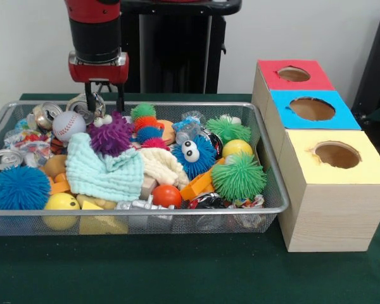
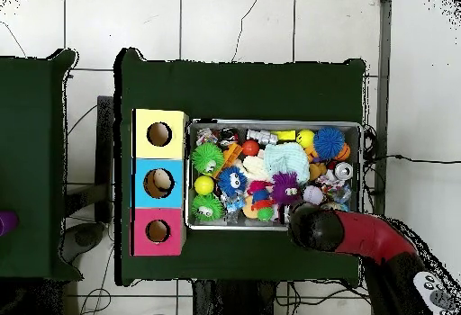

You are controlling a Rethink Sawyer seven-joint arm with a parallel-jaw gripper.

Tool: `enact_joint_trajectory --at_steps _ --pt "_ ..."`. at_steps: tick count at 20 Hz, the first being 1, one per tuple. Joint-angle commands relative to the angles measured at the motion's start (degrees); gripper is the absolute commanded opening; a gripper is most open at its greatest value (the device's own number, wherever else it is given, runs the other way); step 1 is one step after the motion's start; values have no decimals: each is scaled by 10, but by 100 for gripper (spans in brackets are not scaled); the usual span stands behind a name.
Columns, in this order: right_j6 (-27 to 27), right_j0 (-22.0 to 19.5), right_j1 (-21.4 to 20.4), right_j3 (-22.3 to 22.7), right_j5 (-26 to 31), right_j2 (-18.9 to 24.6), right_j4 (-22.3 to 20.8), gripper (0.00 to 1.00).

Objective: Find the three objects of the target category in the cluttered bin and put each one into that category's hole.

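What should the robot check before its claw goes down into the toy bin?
1. Claw open: ok, fingers apart.
2. Claw empty: ok, nothing held.
3. Claw above the bin: ok, over the far edge, by the purple fuzzy toy.
4. Red hole, blue hole and yellow hole not covered: ok.
5. Which toys to pick: cannot tell.
6. Toys already in the boxes: cannot tell.

Dark green counter (image 1: 177, 272) up front, plain pale wall (image 1: 25, 44) behind. From overhead: white tiled floor (image 2: 234, 23) with dark grout lines, thin cables (image 2: 85, 118) trailing over it, second green-topped table (image 2: 31, 167) alongside, even, flat light throughout.
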Motion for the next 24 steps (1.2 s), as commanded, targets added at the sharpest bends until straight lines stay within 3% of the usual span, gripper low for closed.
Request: enact_joint_trajectory --at_steps 1,18,24 --pt "-102 -18 35 -57 51 53 -54 100" --pt "-114 -24 69 -129 78 68 -96 100" --pt "-107 -16 61 -131 79 69 -106 100"
